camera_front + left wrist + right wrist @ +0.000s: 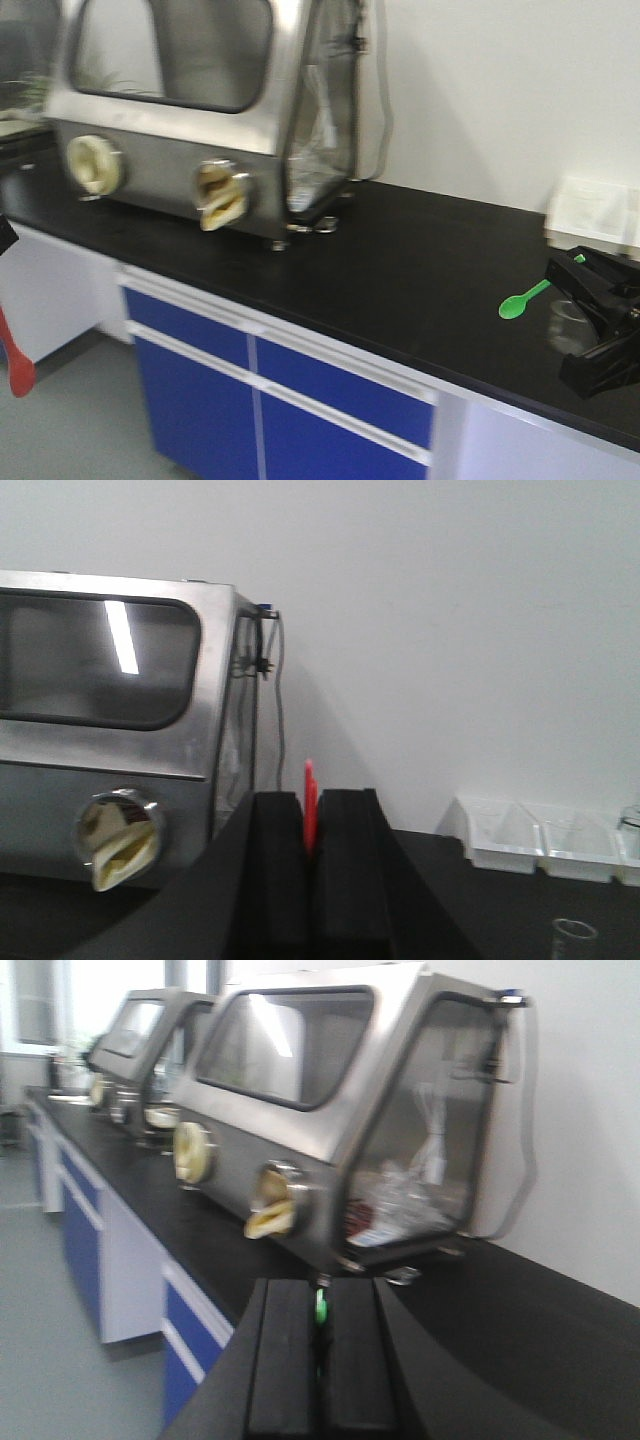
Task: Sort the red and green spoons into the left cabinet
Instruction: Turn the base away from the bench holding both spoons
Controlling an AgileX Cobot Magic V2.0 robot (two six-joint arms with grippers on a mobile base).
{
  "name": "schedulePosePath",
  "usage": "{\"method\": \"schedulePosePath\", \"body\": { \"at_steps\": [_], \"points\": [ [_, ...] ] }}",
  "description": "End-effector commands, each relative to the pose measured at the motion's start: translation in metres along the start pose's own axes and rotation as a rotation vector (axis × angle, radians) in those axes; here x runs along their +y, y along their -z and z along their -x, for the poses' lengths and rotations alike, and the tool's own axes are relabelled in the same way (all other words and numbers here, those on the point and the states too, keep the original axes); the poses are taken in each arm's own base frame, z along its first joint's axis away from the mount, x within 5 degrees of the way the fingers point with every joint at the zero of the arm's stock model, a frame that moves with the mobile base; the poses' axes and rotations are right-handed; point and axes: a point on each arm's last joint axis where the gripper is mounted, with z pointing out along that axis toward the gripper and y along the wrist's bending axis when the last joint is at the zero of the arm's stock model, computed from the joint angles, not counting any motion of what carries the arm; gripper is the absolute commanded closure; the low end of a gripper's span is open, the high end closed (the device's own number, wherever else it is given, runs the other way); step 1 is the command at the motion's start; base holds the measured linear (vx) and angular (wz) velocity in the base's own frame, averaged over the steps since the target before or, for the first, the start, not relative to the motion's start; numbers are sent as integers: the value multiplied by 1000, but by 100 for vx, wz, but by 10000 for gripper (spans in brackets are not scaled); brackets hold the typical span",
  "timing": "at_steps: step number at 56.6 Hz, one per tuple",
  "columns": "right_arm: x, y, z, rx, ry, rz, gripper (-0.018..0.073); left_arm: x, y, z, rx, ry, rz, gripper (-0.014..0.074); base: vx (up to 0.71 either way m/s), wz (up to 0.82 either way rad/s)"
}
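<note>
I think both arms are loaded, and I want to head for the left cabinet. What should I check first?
1. Grip on the red spoon: ok. It is pinched between the shut fingers of the left gripper.
2. Grip on the green spoon: ok. The right gripper clamps its handle, and the bowl sticks out.
3. Sight of the left cabinet: ok. The front view shows it.
4. Gap between the right gripper and the glass beaker: cannot tell. They look close in the front view.
5. Green spoon lifted off the black counter: ok.
</note>
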Motion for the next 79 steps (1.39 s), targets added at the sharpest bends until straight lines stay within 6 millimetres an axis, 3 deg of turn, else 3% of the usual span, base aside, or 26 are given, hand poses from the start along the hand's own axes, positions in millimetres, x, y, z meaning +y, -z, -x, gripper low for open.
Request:
{"method": "schedulePosePath", "body": {
  "at_steps": [1,79],
  "points": [
    [2,2,17,-82,-4,18,568,-5,1,17,-101,18,-36,603,6,75],
    [2,2,17,-82,-4,18,568,-5,1,17,-102,18,-36,603,17,72]
  ]
}}
